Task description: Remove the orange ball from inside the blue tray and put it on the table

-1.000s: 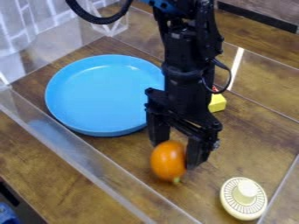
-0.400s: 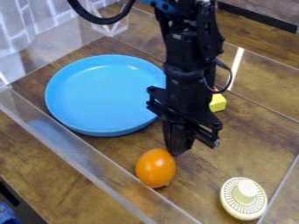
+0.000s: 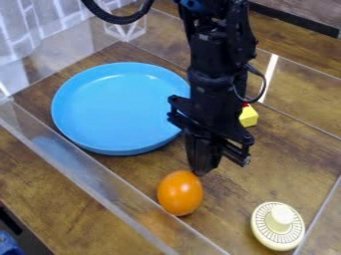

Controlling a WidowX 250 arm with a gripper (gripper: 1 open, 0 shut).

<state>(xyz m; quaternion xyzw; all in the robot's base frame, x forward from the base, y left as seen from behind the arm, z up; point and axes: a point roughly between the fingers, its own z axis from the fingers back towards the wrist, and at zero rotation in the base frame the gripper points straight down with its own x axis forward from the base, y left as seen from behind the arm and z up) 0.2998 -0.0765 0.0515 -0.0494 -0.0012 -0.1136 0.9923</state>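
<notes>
"Orange, smooth and round: where is that ball [image 3: 180,192] now?"

"On the brown wood of the table [image 3: 127,175], out of the blue tray [image 3: 118,108]. It sits near the clear raised border [image 3: 110,189], on the plank side of it."

"And your gripper [image 3: 202,159]?"

"Mine is closed, fingertips together and pointing down, just above and behind the ball as the camera sees it. I grip nothing. Whether my tips still graze the top of the ball, I can't swear to; the view is small and my dark fingers blur into one another there."

"What does the tray hold?"

"Nothing that I can see. It lies flat beside my arm [image 3: 220,60], its raised rim partly behind my black housing, and it is the biggest of the things on the planks."

"Anything else around you?"

"2 more things. 1 is a cream ribbed disc [image 3: 278,226] with a round raised middle, near the lower right corner of the view, well apart from the tray. The other is a yellow block [image 3: 248,117] with a bit of red by it, just beside my arm and partly hidden by it."

"So the ball is on the table?"

"Yes, resting on the wood, between the tray and the cream disc, with my closed fingers right by it."
</notes>
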